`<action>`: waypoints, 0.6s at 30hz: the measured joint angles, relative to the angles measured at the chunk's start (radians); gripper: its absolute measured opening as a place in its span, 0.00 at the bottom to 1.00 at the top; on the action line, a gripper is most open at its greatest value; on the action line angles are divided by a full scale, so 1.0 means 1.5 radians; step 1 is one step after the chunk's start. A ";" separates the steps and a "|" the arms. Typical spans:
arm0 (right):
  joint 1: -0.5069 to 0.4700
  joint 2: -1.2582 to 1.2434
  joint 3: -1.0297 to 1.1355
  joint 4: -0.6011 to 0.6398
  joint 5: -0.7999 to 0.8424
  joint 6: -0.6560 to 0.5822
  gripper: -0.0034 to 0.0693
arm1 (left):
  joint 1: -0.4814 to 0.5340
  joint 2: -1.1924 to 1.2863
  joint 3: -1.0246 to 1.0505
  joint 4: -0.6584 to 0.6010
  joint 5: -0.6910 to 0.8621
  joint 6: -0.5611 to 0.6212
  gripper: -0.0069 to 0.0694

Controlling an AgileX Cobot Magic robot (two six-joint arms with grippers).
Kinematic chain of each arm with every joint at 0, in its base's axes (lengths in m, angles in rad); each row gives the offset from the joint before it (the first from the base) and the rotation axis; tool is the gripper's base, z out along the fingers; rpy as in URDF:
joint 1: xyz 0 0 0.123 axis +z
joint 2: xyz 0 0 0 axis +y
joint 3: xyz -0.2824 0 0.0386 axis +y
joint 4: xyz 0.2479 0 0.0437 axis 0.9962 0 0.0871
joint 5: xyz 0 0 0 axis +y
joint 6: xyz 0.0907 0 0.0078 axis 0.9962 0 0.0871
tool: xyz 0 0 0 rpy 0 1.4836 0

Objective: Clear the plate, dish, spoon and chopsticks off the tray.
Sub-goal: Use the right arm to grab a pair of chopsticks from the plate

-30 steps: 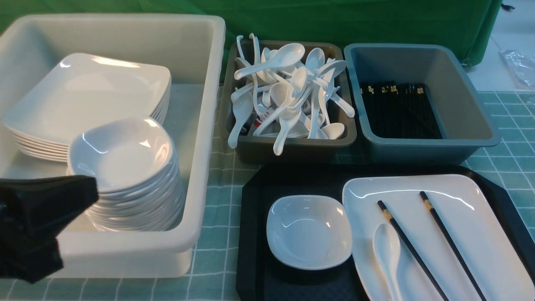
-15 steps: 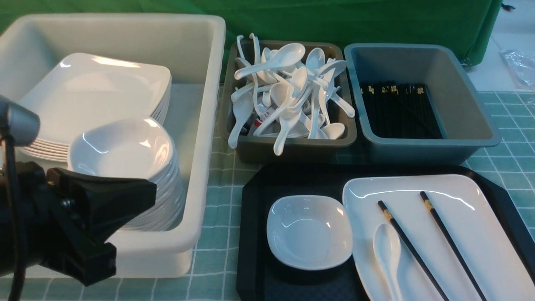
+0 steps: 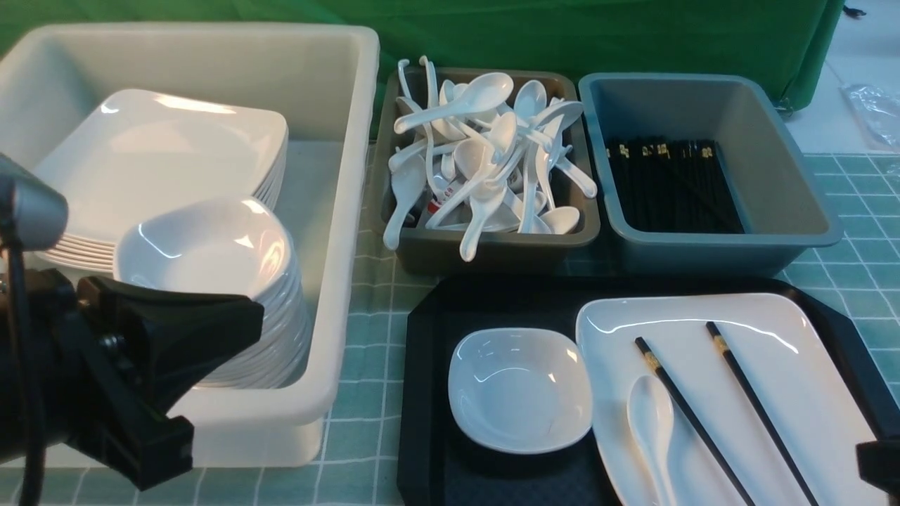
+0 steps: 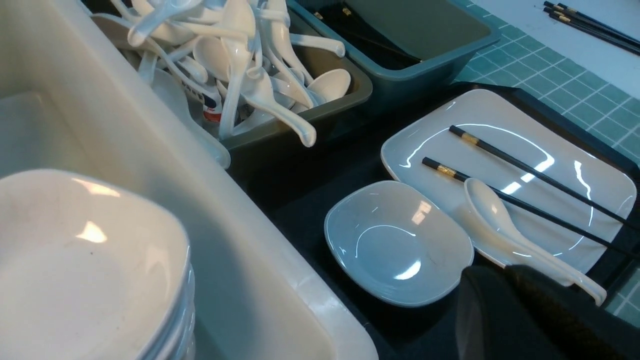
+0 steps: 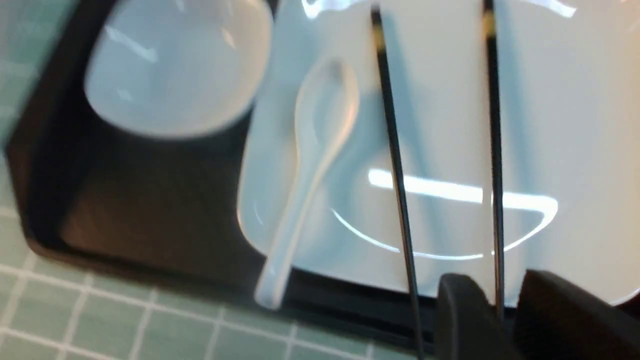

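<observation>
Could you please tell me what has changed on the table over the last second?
The left gripper, shut and empty, swung further rightward before the white tub, then held. The right gripper came in at the tray's right side, its part-open jaws well above the chopsticks, not gripping. The plate, dish, spoon and chopsticks have not moved.

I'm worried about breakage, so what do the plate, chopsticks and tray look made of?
The plate: glossy white with sharp highlights, ceramic or melamine; I cannot tell which. The chopsticks: smooth black, gold bands, probably plastic or lacquered wood. The tray: matte black, finely textured, likely plastic.
</observation>
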State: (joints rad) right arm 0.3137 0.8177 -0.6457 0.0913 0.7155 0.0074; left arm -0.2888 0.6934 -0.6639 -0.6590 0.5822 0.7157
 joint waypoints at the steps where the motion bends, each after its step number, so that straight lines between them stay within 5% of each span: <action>1: 0.001 0.044 -0.017 -0.004 0.006 -0.005 0.34 | 0.000 -0.006 0.000 -0.002 0.002 0.003 0.11; 6: 0.001 0.217 -0.073 -0.022 0.011 -0.049 0.54 | 0.000 -0.036 0.000 -0.002 0.006 0.012 0.11; 10: 0.001 0.336 -0.099 -0.032 -0.008 -0.083 0.88 | 0.000 -0.053 0.000 -0.002 0.007 0.012 0.11; 18: 0.001 0.453 -0.111 -0.034 -0.069 -0.104 1.00 | 0.000 -0.054 0.000 -0.002 0.007 0.012 0.11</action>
State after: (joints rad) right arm 0.3146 1.4975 -0.8129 0.0398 0.6126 -0.1483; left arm -0.2888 0.6124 -0.6646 -0.6619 0.5927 0.7332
